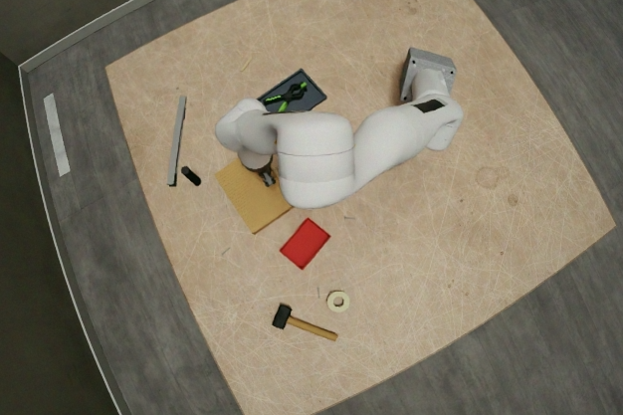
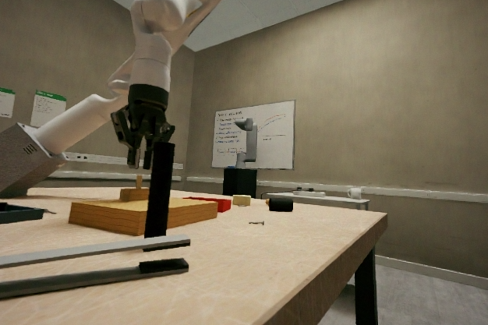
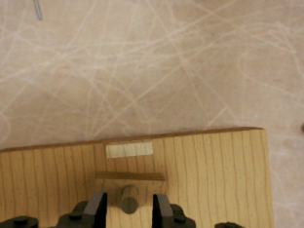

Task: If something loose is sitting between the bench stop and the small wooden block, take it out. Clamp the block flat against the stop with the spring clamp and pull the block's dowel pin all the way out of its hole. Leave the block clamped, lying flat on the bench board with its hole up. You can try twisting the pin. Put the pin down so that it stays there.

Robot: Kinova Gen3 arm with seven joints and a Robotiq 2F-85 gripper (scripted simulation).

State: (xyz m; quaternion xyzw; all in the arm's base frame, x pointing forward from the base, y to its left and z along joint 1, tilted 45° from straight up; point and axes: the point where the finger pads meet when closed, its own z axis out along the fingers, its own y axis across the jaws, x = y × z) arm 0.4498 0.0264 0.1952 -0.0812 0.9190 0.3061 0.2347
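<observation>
Your gripper [image 1: 269, 179] [image 2: 140, 164] [image 3: 130, 211], partly open and empty, hovers above the dowel pin [image 2: 139, 181] [image 3: 130, 200], bottom centre in the wrist view.

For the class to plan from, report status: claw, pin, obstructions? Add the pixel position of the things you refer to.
Claw [image 1: 269, 179] [image 2: 140, 164] [image 3: 130, 211] open, above block. Dowel pin [image 2: 139, 181] [image 3: 130, 200] upright in block [image 2: 132, 195] [image 3: 146, 187]. Spring clamp [image 1: 294, 93] in tray [image 1: 320, 98], unused.
</observation>
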